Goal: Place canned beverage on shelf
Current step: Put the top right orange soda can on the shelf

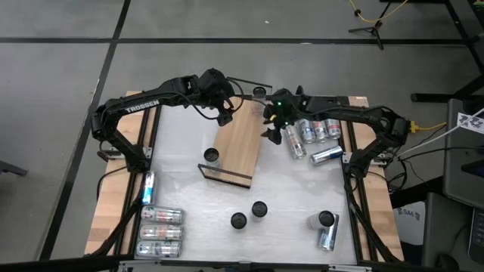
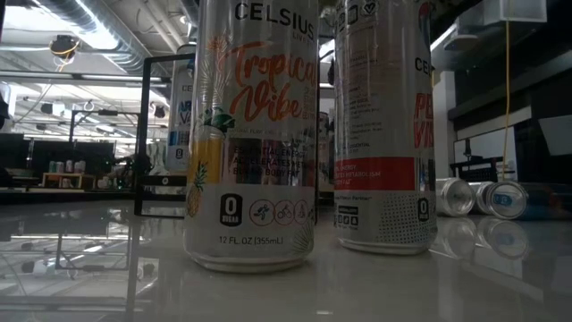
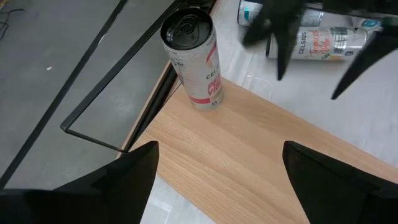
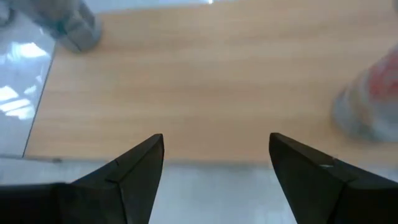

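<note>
The shelf (image 1: 240, 143), a light-wood board with a black wire rail at each short end, lies slantwise at the table's middle. One can (image 1: 211, 156) stands upright on its near left corner. A red-banded can (image 3: 198, 59) stands upright on its far corner beside the wire rail (image 3: 93, 93). My left gripper (image 1: 225, 115) hovers open over the shelf's far part, with bare wood between its fingers (image 3: 217, 149). My right gripper (image 1: 270, 127) hangs open at the shelf's right long edge, holding nothing (image 4: 216, 140); both shelf cans show blurred in its view.
Several cans (image 1: 310, 134) lie on the table right of the shelf, close to my right gripper. More cans (image 1: 160, 227) lie at the near left. Two cans (image 2: 255, 134) (image 2: 384, 125) stand at the near middle, and another can (image 1: 325, 221) stands at the near right.
</note>
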Controlling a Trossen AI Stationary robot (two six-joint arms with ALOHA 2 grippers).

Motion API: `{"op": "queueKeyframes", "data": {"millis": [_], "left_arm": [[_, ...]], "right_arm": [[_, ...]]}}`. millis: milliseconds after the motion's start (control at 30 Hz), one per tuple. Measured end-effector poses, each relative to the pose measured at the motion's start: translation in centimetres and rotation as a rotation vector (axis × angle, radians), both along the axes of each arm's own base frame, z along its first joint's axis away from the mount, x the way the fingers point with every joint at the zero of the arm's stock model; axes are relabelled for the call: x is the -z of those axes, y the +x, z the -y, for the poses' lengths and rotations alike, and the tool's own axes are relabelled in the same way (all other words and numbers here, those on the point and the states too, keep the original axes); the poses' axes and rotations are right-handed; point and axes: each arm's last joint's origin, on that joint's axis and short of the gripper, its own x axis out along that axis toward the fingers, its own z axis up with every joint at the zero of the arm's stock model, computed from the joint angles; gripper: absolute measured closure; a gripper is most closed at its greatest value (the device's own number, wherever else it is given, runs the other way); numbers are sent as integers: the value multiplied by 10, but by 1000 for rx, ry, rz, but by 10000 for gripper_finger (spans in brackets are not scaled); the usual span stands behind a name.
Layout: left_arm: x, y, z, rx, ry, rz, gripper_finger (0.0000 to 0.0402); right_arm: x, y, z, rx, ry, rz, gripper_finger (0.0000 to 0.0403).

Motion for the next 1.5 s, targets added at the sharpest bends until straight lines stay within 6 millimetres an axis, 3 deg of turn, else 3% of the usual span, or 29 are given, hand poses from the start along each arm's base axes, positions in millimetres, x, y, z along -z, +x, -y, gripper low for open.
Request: {"op": "queueKeyframes", "data": {"millis": [233,500,667,933,1267,1500], "left_arm": [[0,0,0,0,0,0,66],[0,0,0,0,1,1,66],[0,1,1,4,0,1,66],[0,1,1,4,2,5,66],[-1,1,1,1,1,10,66],[-1,1,1,1,1,10,66]], "right_arm": [[-11,-13,-19,81,50,-269,116],[-23,-32,-54,130,17,-447,116],[-34,-49,-64,195,-3,-442,116],[-12,-82,-69,499,47,-391,116],[-2,-83,-67,740,95,-372,116],[-3,-83,-66,803,108,-361,116]]}}
